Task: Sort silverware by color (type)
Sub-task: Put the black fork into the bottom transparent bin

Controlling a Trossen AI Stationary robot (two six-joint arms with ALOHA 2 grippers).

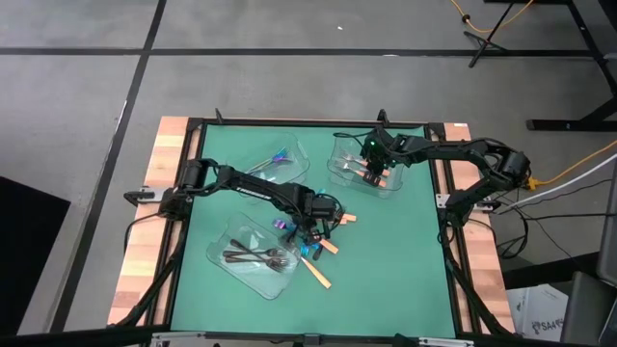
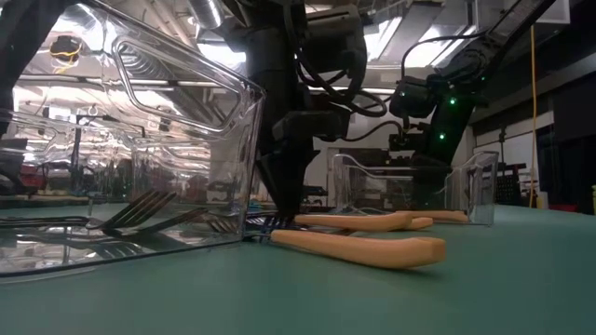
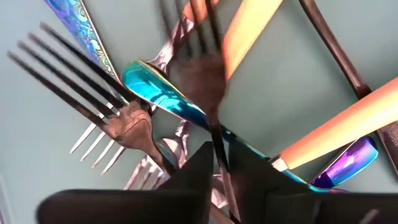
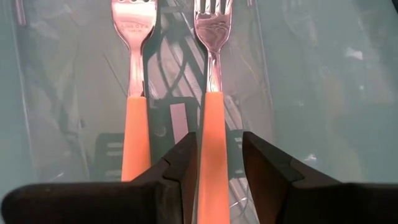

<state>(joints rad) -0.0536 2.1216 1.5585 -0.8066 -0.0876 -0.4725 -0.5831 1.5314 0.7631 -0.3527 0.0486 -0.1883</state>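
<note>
thin, stiff, light metal forks; slick when polished, best pinched across the narrow handle. left tool (image 1: pixel 310 224) at frame centre over a tangled pile (image 1: pixel 313 246) on the green desk (image 1: pixel 405 260), closing round a dark fork (image 3: pixel 208 81) by its slim stem. iridescent handles (image 3: pixel 161 93) glossy; orange handles (image 3: pixel 329 134) matte, rounded. right tool (image 1: pixel 374 172) upper right, over a clear tray (image 1: pixel 339 164), part open around an orange fork's handle. dark forks in lower-left tray (image 1: pixel 224 258).

You have three clear trays (image 1: pixel 253 273) on the green mat, two orange-handled forks (image 4: pixel 135 127) in the far right one, two dark arms, each with one gripper, loose cutlery pile too tangled to count.
</note>
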